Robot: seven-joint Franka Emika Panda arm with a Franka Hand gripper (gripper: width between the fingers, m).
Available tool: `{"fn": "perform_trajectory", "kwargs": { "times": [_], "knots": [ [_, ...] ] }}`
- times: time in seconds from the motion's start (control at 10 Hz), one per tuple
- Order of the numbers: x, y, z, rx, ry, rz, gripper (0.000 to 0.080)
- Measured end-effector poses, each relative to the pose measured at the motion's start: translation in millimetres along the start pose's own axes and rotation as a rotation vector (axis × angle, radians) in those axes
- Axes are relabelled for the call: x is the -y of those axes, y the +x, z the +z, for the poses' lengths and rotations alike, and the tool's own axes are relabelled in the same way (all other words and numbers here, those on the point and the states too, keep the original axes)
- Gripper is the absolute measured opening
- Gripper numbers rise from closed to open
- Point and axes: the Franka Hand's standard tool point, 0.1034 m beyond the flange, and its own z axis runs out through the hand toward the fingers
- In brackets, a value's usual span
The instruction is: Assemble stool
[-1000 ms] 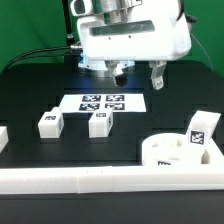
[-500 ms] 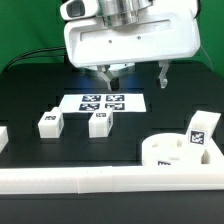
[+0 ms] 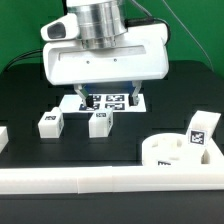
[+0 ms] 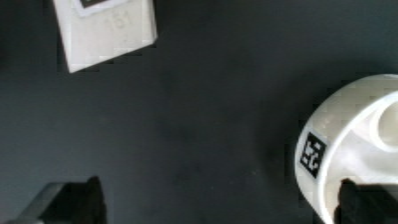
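Gripper: the gripper (image 3: 109, 97) is being held wide open and empty above bare bench between the middle leg and the seat, at 12 o'clock of the bench (image 3: 25, 95) centre in the exterior view.
Seat: the seat (image 3: 165, 152) is lying at 4 o'clock, against the border rail (image 3: 60, 181); a fitted leg (image 3: 203, 131) appears to be standing in a socket at its rim.
Loose legs: the middle leg (image 3: 99, 123) and the outer leg (image 3: 49, 123) are lying apart, at 6 and 8 o'clock of the gripper.
Step judged: a loose leg is probably being lined up for pickup.
Doing it well: the jaws should be squared across the leg's flat sides, centred, lowered without nudging it, and shut only once both sides are flanked.
Wrist view: the left fingertip is showing over bare bench, the right one over a rounded white tagged part (image 4: 356, 140), and which part it is cannot be told.
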Motion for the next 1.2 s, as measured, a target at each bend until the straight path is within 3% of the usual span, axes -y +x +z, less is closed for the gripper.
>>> {"fn": "perform_trajectory", "kwargs": {
  "times": [0.2,0.3,0.4,0.5,1.0,1.2],
  "knots": [
    [-0.7,-0.3,0.3,0.001,0.000,-0.026,0.0649],
    [0.9,-0.4,0.3,0.003,-0.012,-0.038,0.0649],
    [10.8,0.3,-0.8,-0.001,-0.100,-0.183,0.0649],
    [13.0,-3.9,3.6,-0.008,-0.127,-0.286,0.0649],
    [6.7,-8.4,9.9,-0.013,-0.131,-0.389,0.0649],
    [-21.2,-27.9,30.9,-0.030,-0.131,-0.329,0.0649]
  ]
}}
